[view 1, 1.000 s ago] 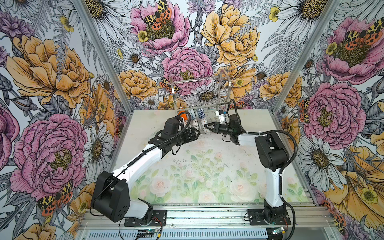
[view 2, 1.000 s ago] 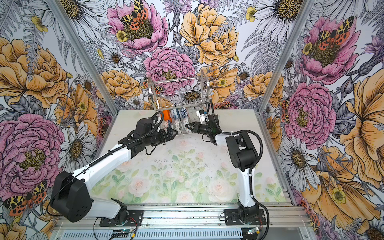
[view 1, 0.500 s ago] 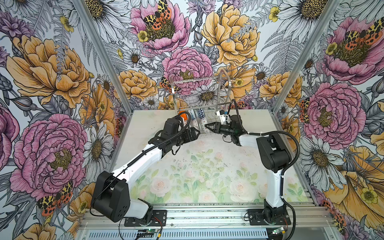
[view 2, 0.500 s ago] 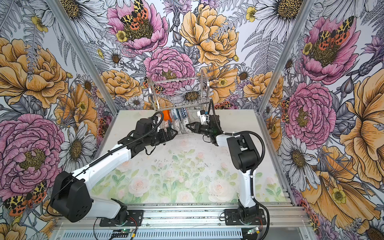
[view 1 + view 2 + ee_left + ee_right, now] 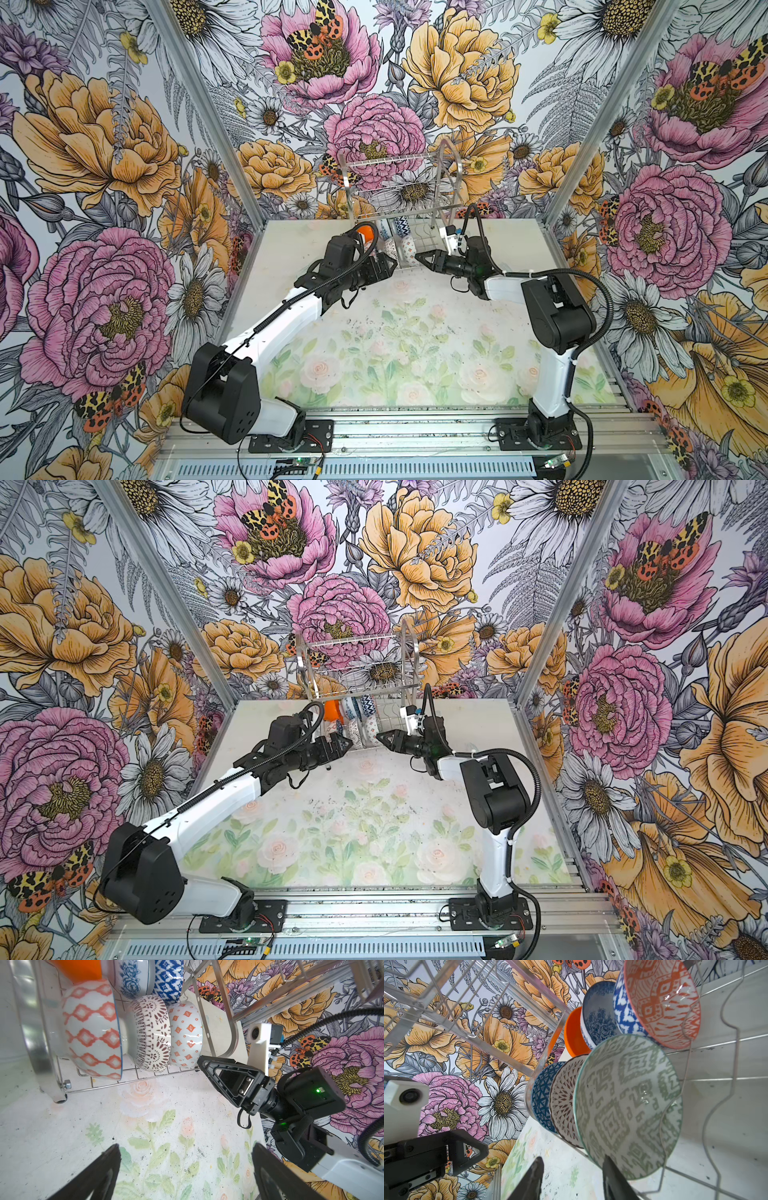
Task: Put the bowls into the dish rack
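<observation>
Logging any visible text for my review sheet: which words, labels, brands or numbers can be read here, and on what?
None readable: the bowls and wallpaper carry patterns only, the dish rack shows none.
Circuit boards on the base rail: any print too small to read.

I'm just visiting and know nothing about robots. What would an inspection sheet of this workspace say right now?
Surface: floral table mat, flat, speckled with dark flecks.
Job's things: bowls stand on edge in two rows on the dish rack's lower tier; none seen on the table.
Clutter: nothing seen.
Grippers: left gripper open, empty, facing the rack; right gripper open, jaws just clear of the green-patterned bowl's rim, not pinching it.
Cables: black hoses loop along both arms, no snag seen.
Surroundings: flowered wall panels on three sides.
</observation>
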`<state>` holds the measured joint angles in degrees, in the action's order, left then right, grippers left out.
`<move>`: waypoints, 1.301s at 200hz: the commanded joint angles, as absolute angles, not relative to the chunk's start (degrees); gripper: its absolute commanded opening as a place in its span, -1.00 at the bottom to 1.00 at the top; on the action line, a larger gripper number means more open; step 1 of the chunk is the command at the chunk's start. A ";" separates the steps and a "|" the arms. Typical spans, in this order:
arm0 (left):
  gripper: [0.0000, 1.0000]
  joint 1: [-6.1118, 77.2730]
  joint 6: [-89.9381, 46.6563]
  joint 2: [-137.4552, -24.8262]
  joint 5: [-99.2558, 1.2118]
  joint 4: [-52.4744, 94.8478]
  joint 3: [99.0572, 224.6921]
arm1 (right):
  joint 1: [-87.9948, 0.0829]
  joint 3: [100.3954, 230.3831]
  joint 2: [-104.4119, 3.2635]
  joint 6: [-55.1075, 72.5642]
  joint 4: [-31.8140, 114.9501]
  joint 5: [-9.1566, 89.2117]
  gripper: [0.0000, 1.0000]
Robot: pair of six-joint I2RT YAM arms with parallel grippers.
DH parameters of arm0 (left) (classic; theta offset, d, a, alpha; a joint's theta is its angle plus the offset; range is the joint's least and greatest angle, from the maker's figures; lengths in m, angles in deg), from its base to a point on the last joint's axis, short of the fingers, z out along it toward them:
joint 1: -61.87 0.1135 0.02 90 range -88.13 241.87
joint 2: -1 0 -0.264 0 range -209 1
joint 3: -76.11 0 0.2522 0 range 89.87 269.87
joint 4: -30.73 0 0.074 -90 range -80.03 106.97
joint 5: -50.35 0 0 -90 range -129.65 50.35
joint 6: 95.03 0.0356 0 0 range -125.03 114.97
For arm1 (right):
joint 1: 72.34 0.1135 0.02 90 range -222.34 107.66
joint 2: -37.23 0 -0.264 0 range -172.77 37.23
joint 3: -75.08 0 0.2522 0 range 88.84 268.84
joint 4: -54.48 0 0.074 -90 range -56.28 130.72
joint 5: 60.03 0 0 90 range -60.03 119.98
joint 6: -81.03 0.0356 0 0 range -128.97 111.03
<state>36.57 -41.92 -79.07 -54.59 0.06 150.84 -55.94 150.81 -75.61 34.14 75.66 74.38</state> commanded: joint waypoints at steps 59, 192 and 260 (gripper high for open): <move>0.97 37.37 -35.96 -74.04 -46.24 0.75 148.81 | -56.62 144.19 -67.13 28.31 80.04 67.94 0.25; 0.97 38.58 -22.26 -50.13 -6.99 19.77 125.29 | -63.61 123.00 -37.50 26.49 64.62 41.12 0.99; 0.97 50.48 -16.47 -53.82 -4.60 41.09 109.32 | -64.24 110.84 -16.41 10.06 55.72 1.47 0.99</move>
